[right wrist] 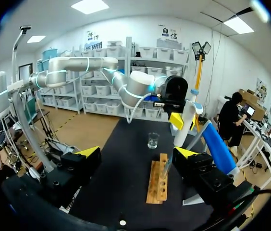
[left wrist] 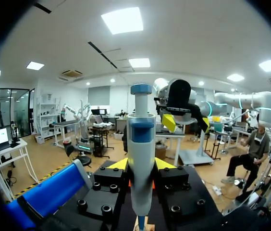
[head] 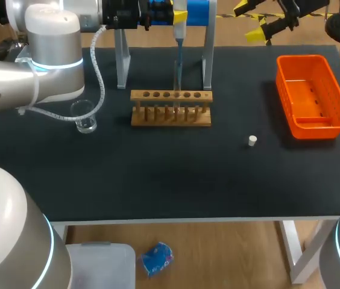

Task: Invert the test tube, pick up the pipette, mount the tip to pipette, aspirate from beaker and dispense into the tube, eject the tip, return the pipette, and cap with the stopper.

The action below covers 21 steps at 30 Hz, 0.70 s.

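Blue-white pipette (left wrist: 141, 144): gripped upright by left gripper (left wrist: 141, 168), tip over rack (head: 170, 117) at twelve o'clock, likely for dispensing.
Right gripper (right wrist: 138, 154): wide, empty.

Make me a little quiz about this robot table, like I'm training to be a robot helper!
1. What is the left claw holding? A) a spoon B) the pipette C) a banana
2. True or false: the right claw is open and holds nothing.
3. Fill the gap: the white stopper lies on the table between the wooden rack and the orange ____.

Key: 1 B; 2 true; 3 basket.
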Motion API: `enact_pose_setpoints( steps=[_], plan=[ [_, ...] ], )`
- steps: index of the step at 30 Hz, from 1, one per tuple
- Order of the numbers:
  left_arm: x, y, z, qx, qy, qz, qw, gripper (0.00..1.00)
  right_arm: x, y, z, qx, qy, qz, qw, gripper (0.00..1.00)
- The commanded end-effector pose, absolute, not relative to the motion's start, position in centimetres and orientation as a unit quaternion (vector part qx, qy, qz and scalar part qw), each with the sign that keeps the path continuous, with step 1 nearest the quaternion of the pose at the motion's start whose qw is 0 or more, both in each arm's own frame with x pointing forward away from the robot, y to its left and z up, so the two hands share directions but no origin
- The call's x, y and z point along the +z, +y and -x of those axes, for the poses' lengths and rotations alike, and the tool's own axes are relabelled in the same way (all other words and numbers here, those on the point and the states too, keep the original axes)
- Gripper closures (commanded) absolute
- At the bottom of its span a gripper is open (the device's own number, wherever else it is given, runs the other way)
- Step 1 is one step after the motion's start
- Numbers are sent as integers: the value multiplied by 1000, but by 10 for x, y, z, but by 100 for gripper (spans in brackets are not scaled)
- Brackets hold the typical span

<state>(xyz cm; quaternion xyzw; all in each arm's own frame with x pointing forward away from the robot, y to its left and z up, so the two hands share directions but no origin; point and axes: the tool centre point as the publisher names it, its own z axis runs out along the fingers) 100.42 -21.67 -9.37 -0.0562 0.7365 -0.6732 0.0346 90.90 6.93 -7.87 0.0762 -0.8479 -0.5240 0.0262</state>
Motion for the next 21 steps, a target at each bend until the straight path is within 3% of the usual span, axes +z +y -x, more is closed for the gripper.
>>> enact_pose_setpoints(
  steps=[1,11,21],
  plan=[
    [-93,-217,-1004,-672,737,58,35,100,-79,56,-899,-513,-855,-71,22,0],
    [-93,-217,-1004,-672,737,58,35,100,-115,33,-885,-477,-877,-56,-31,0],
    [-93,-217,-1004,-672,737,58,35,100,-187,40,-906,-420,-903,-23,-89,0]
  ],
)
